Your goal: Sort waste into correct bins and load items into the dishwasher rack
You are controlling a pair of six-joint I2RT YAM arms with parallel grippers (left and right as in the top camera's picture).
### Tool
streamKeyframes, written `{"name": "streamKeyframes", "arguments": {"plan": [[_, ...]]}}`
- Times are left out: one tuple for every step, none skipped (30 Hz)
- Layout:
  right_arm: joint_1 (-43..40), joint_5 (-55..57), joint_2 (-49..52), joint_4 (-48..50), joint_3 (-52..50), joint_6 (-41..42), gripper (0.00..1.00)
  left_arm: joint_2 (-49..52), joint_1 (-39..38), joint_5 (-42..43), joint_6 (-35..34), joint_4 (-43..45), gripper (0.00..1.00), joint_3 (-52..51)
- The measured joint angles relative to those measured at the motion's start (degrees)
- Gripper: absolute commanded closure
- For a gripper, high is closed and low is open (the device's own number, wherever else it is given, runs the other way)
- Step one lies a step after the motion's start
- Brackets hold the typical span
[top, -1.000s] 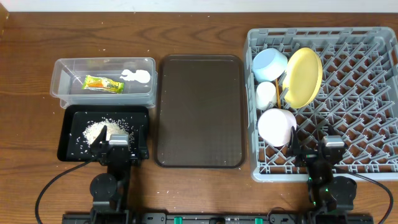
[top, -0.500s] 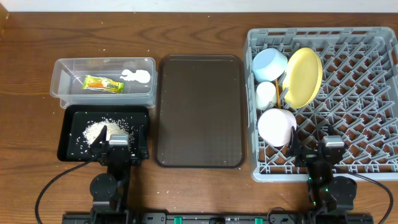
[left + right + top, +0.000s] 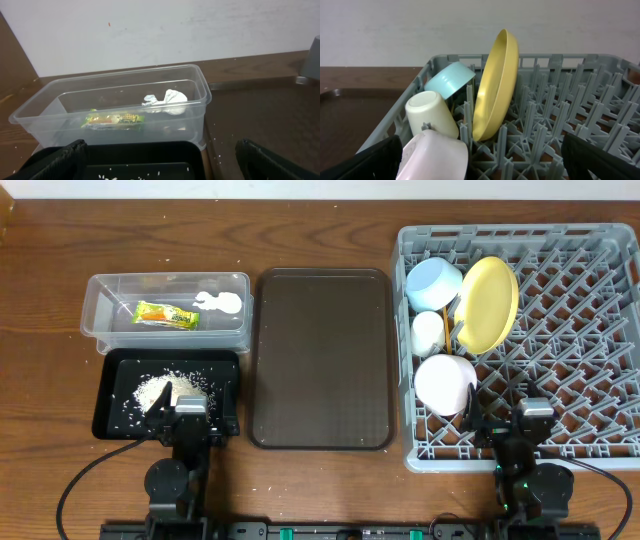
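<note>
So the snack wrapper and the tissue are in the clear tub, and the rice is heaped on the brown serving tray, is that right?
Not quite. The rice is heaped in the black tray, not on the brown serving tray. The snack wrapper and the tissue are in the clear tub, as you said. The overhead view shows it.

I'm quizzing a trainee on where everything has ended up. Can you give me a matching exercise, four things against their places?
Things:
1. snack wrapper
2. loose rice
3. yellow plate
4. brown serving tray

Places:
A. standing on edge in the grey rack
B. in the black tray
C. flat on the table itself
D. in the clear tub

Pairs: 1-D, 2-B, 3-A, 4-C
</note>
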Motion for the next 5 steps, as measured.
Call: {"name": "streamKeyframes", "arguments": {"plan": [[0.0, 0.0, 0.0, 0.0, 0.0, 0.0, 0.01, 0.0, 0.0, 0.0, 0.0, 0.0, 0.04, 0.0], [0.0, 0.0, 0.0, 0.0, 0.0, 0.0, 0.01, 0.0, 0.0, 0.0, 0.0, 0.0, 0.04, 0.0], [0.0, 0.0, 0.0, 0.0, 0.0, 0.0, 0.01, 0.0, 0.0, 0.0, 0.0, 0.0, 0.04, 0.0], [0.0, 0.0, 0.0, 0.0, 0.0, 0.0, 0.01, 0.0, 0.0, 0.0, 0.0, 0.0, 0.04, 0.0], [0.0, 0.0, 0.0, 0.0, 0.0, 0.0, 0.01, 0.0, 0.0, 0.0, 0.0, 0.0, 0.04, 0.0]]}}
